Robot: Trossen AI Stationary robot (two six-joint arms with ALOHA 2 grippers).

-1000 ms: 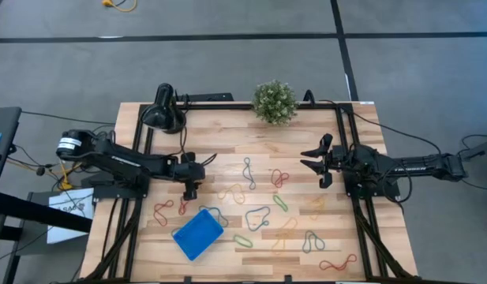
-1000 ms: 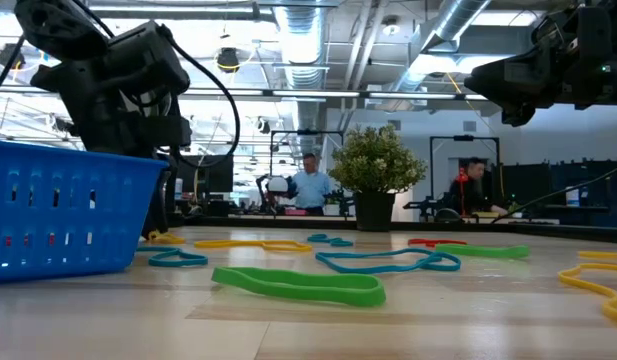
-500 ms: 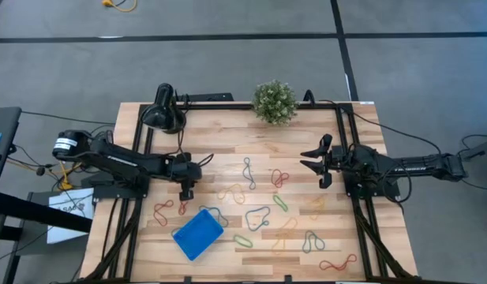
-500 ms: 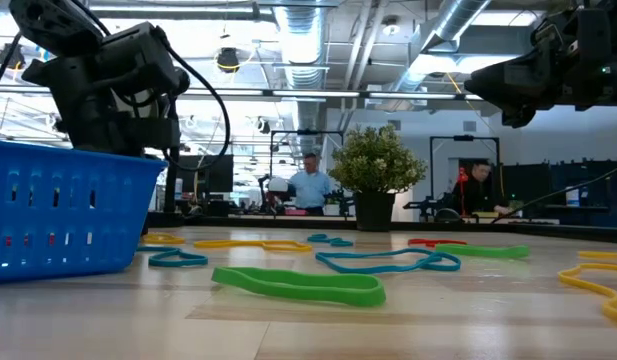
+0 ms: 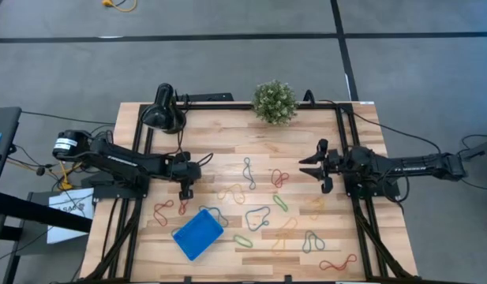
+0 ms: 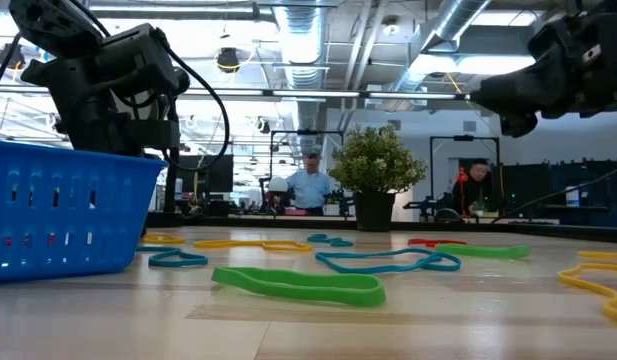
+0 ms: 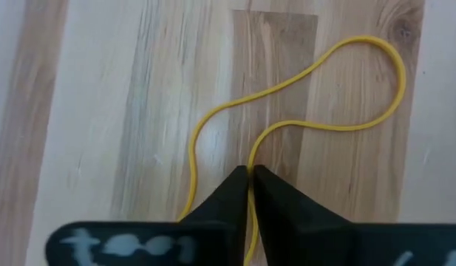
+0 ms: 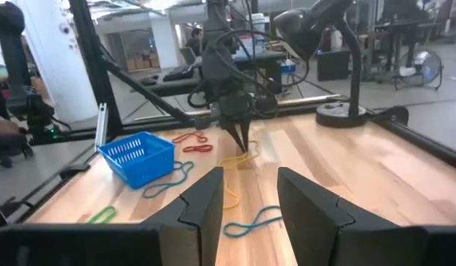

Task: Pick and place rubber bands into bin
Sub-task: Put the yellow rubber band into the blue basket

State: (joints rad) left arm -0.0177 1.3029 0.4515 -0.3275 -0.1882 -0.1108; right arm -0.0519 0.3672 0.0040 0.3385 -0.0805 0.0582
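The left gripper (image 7: 250,177) stood tip-down on the table at about nine o'clock from the table's centre. Its two fingers were pinched nearly together on one strand of a yellow rubber band (image 7: 327,89), whose loop lay flat on the wood beyond the fingertips. The band had not left the table.

The right gripper (image 5: 322,166) hovered above the table at about three o'clock, its fingers (image 8: 202,203) spread apart and holding nothing.

The bin (image 5: 198,233) sat at about seven o'clock from the centre, just below the left gripper in the high view. The other rubber bands (image 5: 257,218) lay scattered over the middle and near side of the table, with a red one (image 5: 163,209) close beside the bin.
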